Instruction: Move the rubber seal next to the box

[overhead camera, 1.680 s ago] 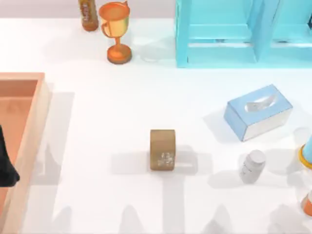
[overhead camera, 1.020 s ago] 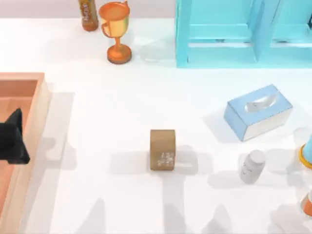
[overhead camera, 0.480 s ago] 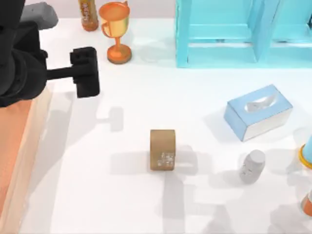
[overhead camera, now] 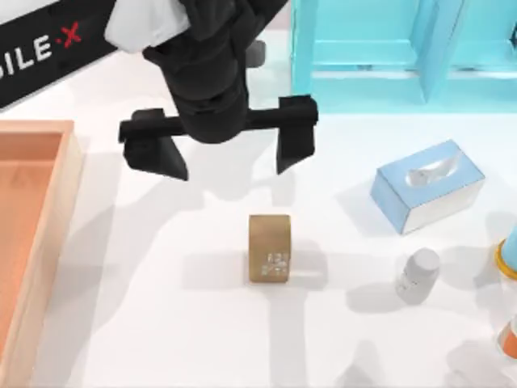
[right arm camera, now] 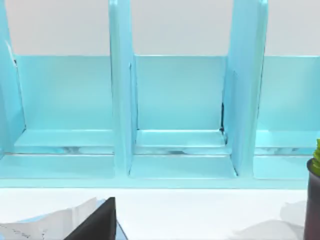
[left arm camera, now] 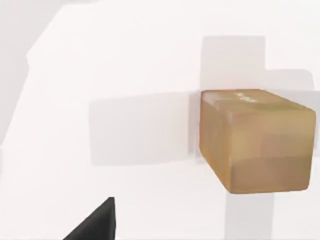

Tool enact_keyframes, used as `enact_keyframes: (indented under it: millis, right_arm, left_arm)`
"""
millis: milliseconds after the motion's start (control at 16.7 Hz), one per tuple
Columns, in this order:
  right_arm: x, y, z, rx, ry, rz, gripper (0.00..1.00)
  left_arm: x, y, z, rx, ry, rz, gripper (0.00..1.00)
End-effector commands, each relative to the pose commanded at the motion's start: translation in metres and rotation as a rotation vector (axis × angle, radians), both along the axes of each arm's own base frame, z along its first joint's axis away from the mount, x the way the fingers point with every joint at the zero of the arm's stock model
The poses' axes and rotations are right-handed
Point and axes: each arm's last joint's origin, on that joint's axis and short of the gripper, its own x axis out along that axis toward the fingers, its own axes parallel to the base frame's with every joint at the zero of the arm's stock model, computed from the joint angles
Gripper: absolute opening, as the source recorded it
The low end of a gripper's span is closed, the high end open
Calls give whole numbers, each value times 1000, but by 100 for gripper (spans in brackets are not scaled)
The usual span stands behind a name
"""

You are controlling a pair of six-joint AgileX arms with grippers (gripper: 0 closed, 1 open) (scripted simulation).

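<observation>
Wooden box (overhead camera: 48, 234): at table's left edge, cut off by the frame. Light wood walls, flat smooth orange-brown floor, shallow rectangular form.

Left gripper (overhead camera: 226, 158): matte black, above table centre, toward the far side. Two wedge-shaped fingers (overhead camera: 291, 141) hang from a straight crossbar, spread wide apart, nothing between them. Cylindrical black wrist above; arm link w/ white "AgileX" lettering runs off to the upper left. Gripper hangs over bare tabletop beyond the rubber seal, not touching it.

Rubber seal (overhead camera: 269, 248): approx. table centre, upright, standing free. Tan-brown block, matte, far end squared; faint white markings on near face. Well apart from the wooden box, w/ open white tabletop (overhead camera: 161, 323) between. Left wrist view: seal (left arm camera: 257, 140) appears as a plain brown block w/ softly rounded edges, casting a grey shadow; a black fingertip (left arm camera: 95, 222) is at frame edge.

Light blue rack (overhead camera: 404, 52): far side, right of centre. Smooth, flat upright dividers forming open bays; right wrist view faces these bays (right arm camera: 180, 115).

Tissue box (overhead camera: 428, 186): right of the seal, light blue rectangular carton, oval slot on top, set at an angle.

Pill bottle (overhead camera: 418, 275): small white cylinder w/ cap, nearer than the tissue box, right of the seal.

Right gripper: black fingertip (right arm camera: 95, 222) at edge of right wrist view; opening cannot be told.
</observation>
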Motion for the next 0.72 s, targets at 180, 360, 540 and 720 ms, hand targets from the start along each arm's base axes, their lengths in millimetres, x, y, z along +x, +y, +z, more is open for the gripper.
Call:
enact_keyframes:
  millis: [180, 360, 540, 720]
  right_arm:
    - [0, 0, 0, 0, 0, 0, 100]
    - [0, 0, 0, 0, 0, 0, 100]
    - [0, 0, 0, 0, 0, 0, 100]
    - [0, 0, 0, 0, 0, 0, 100]
  left_arm:
    - [8, -35, -23, 72, 98, -3, 100]
    - [11, -53, -38, 115, 146, -3, 100]
    - [11, -55, -40, 120, 151, -3, 100]
    - [12, -53, -40, 118, 151, 1, 100]
